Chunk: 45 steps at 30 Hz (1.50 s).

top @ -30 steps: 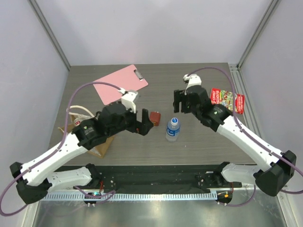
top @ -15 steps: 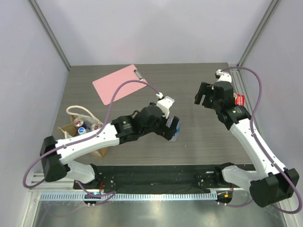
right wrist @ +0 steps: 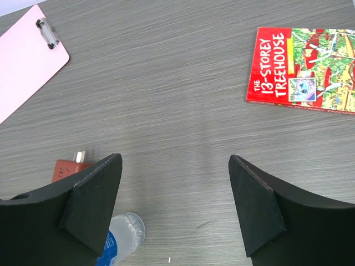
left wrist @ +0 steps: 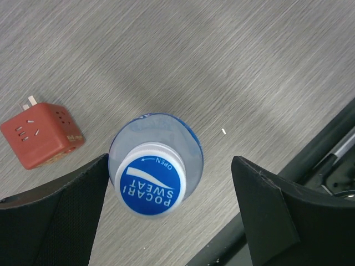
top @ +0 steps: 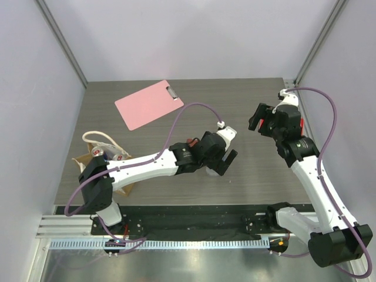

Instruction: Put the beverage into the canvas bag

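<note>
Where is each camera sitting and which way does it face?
Top external: high behind the robot, looking down at the table; left arm, right arm show.
Left wrist: straight down on the bottle, between its fingers.
Right wrist: down at book and clipboard; own fingers frame it.
Shared: both wrist views show bottle and red cube.

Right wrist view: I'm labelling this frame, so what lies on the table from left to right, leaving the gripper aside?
pink clipboard → reddish-brown cube → water bottle → book
</note>
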Each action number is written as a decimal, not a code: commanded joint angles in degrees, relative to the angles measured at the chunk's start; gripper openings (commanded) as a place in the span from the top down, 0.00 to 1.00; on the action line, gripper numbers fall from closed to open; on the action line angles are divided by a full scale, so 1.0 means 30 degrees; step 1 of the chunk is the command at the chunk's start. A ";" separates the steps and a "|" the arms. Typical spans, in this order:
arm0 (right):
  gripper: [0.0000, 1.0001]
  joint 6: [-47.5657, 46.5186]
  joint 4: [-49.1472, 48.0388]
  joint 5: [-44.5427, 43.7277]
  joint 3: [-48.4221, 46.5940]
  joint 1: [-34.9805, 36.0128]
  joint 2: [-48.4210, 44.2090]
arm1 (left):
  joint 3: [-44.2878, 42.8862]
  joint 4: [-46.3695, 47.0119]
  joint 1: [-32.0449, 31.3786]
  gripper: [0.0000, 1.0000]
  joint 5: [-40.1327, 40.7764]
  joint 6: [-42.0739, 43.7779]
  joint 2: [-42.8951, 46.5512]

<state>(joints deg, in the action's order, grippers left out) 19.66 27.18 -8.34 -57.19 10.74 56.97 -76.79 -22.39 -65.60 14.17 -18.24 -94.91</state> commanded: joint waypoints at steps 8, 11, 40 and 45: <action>0.17 -0.0225 -0.1208 0.1080 0.0459 -0.0065 -0.0591 | -0.0945 0.0960 -0.0075 0.37 0.1281 0.0455 -0.0969; 0.17 -0.0284 -0.1237 0.1197 0.0489 -0.0065 -0.0620 | -0.0945 0.0873 -0.0075 0.54 0.1543 0.0339 -0.0590; 0.16 -0.0254 -0.2409 0.3394 0.1251 -0.0065 -0.0445 | -0.2176 -0.7770 0.7127 1.00 0.9918 0.1331 1.1009; 0.16 -0.0255 -0.2526 0.3541 0.1251 -0.0065 -0.0416 | -0.1474 -0.7946 1.0316 1.00 1.1211 0.2533 1.3062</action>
<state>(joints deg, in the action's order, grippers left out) 19.44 22.63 0.84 -53.34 10.70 56.60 -80.66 -49.84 -40.60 39.81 -14.94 -60.60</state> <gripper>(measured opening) 0.836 0.523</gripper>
